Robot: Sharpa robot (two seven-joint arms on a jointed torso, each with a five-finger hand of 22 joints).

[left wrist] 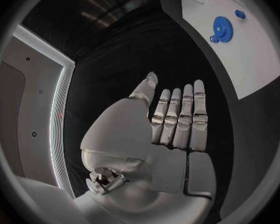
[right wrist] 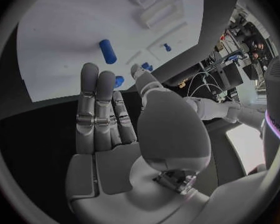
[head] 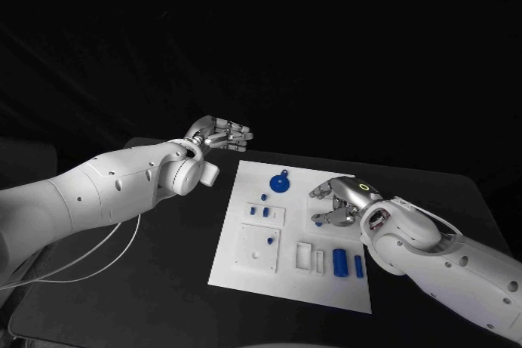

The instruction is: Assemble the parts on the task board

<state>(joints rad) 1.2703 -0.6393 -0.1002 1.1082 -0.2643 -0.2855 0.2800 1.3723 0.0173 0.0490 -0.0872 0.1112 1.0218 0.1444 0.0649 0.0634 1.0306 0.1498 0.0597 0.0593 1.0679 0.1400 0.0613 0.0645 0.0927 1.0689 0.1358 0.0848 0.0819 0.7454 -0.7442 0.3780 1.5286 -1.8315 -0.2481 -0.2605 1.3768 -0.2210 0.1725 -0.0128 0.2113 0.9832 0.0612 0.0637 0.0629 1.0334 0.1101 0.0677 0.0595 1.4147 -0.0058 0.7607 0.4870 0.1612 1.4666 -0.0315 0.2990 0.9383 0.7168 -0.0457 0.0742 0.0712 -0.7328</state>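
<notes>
Board (head: 285, 284) sits mid-bench (head: 142, 295), long side running away from the robot.

Progress: early, by my read. Gear (head: 280, 184) lies flat near the far end with a small blue piece (head: 284, 172) just beyond it. Two small pegs (head: 259, 210) stand in the block left of centre. Two long blue bars (head: 340, 262) lie loose side by side near the right edge, long axes pointing away from the robot, parallel to the board's long side. The white slotted holders (head: 310, 257) just left of them look unfilled, so bars and probably the gear are left to seat.

Left robot hand (head: 221, 133): off the board past its far left corner, fingers straight and close together, holding nothing.

Right robot hand (head: 339, 201): over the board's right edge, fingers bent towards the thumb, part open, no grip. A small blue part (right wrist: 119, 81) is at its fingertips; can't tell if touching.
</notes>
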